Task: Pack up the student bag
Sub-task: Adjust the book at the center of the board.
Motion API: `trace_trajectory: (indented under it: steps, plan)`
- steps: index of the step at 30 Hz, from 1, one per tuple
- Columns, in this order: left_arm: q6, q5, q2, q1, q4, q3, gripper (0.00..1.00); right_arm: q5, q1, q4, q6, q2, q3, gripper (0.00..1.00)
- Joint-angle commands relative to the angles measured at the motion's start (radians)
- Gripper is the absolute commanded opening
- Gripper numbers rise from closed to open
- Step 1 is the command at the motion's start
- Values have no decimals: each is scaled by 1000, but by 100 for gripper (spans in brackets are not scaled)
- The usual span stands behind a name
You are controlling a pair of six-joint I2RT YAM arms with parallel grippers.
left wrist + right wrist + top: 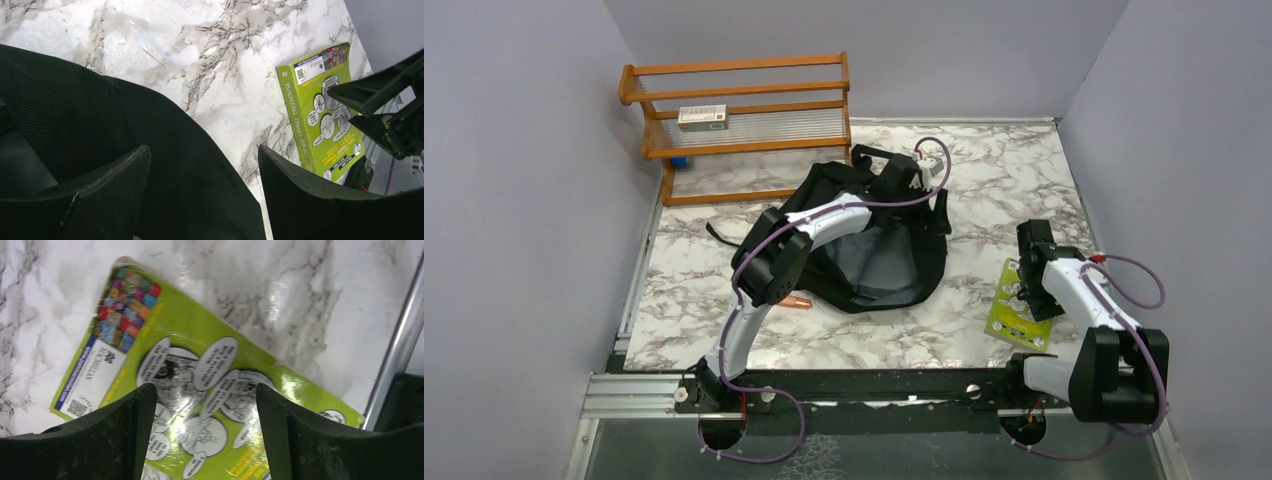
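The student bag [879, 255] is a large black backpack lying in the middle of the marble table, open with its grey lining showing. My left gripper [904, 187] hovers over the bag's far right part; in the left wrist view it [205, 170] is open and empty above the black fabric [110, 125]. A lime-green book [1016, 303] lies flat at the right. My right gripper [1028, 290] is just above it, and in the right wrist view it [206, 410] is open with the book's cover [200, 355] between the fingers.
A wooden rack [744, 110] stands at the back left with a small white box [702, 117] on its shelf. A small copper-coloured object [796, 301] lies by the bag's near left edge. A metal rail [400, 340] runs along the table edge beside the book.
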Motion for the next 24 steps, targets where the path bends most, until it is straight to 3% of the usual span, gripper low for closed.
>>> trace_trajectory:
  steps: [1, 9, 13, 24]
  plan:
    - [6, 32, -50, -11, 19, -13, 80, 29, -40, -48, 62, -121, -69, 77]
    - [3, 39, -26, -33, 7, 16, 80, -2, -213, 38, -107, -208, -127, 78]
    - [9, 35, -13, -43, -9, 38, 80, -34, -242, 72, -150, -215, -134, 78]
    - [-5, 39, 4, -66, -23, 69, 80, -425, -263, 291, -258, -210, -210, 76]
